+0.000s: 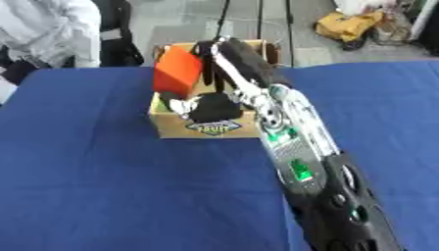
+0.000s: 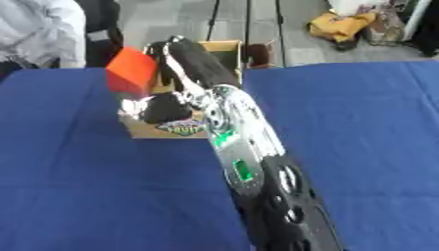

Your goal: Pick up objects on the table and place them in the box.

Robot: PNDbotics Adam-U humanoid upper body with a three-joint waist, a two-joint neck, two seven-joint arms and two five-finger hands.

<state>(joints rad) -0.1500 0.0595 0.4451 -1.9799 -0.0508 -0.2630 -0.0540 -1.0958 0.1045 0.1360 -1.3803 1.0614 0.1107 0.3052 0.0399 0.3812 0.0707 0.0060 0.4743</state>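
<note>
Right arm (image 1: pixel 296 147) comes in from the near right and stretches far-left across the blue table (image 1: pixel 94 176), silver forearm with green lights, black casing nearest the camera.

Right hand (image 1: pixel 225 59) is over the cardboard box (image 1: pixel 184 128), which sits near the far edge of the table, about centre. The hand's fingers (image 1: pixel 206 54) are curled against an orange-red block (image 1: pixel 178 72), holding it above the box's left half. The block is tilted, one corner pointing up and far, its lower edge down around the box's rim. Cannot tell whether it touches anything inside.

Above the box's near side: the right hand's black thumb, with its white-and-silver tip to the left. The box's near wall carries a printed label (image 1: pixel 214 128) with dark and yellow markings.

Left hand shows in neither view.

Rest of the table cloth around the box is plain blue. Beyond the far edge, grey floor, with a yellow bundle (image 1: pixel 347 24) lying far right, well apart from the box.
</note>
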